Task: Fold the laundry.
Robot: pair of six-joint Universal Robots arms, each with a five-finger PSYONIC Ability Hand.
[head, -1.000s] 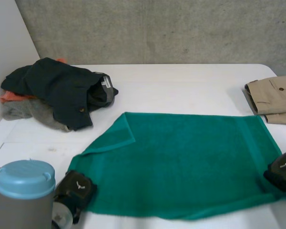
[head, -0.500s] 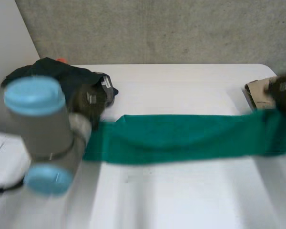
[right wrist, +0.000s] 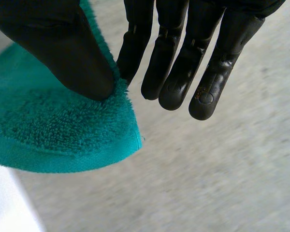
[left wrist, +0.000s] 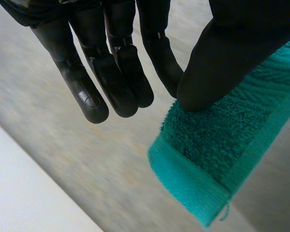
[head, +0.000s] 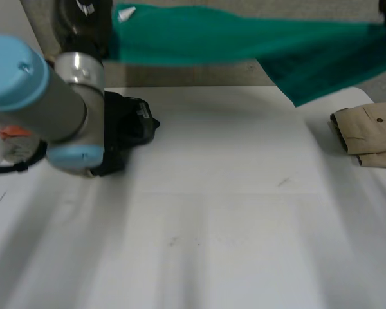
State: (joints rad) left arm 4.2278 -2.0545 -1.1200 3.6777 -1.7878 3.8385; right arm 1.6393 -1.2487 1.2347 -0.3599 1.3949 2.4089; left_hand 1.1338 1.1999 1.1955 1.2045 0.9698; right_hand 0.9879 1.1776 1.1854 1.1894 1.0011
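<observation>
Flat white table [head: 212, 212] spread across the foreground, faint dark specks [head: 283, 183] scattered on its top, rough grey concrete wall [head: 180, 76] set behind its far edge, plain white panel [head: 3, 16] joined to that wall at the left.

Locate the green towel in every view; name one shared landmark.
Head view: green towel stretched in air above the white table.
Left wrist view: a corner pinched by the left hand.
Right wrist view: a corner pinched by the right hand.
Shared landmark: the white table.
</observation>
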